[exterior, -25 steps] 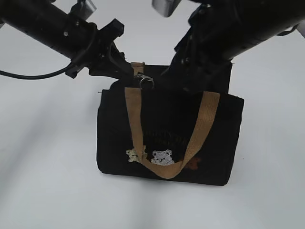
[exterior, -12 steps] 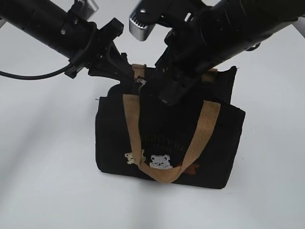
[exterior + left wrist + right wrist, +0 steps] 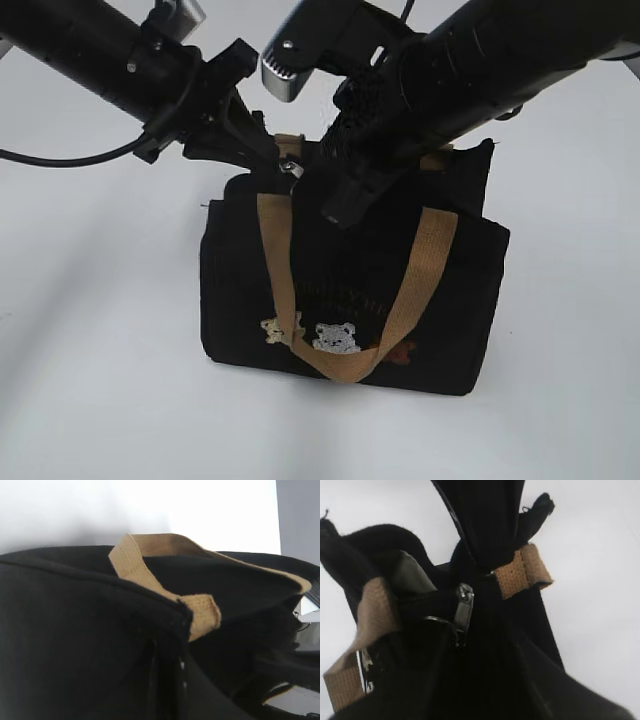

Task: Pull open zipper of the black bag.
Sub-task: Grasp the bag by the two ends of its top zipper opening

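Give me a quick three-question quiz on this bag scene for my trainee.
1. True or false: the small boxy black fabric bag lies flat on its side.
2. What colour is the webbing handle on the bag's front?
3. The small silvery metal zipper pull tab shows in which wrist view? A) left B) right

Key: 1 false, it stands upright. 2 tan. 3 B.
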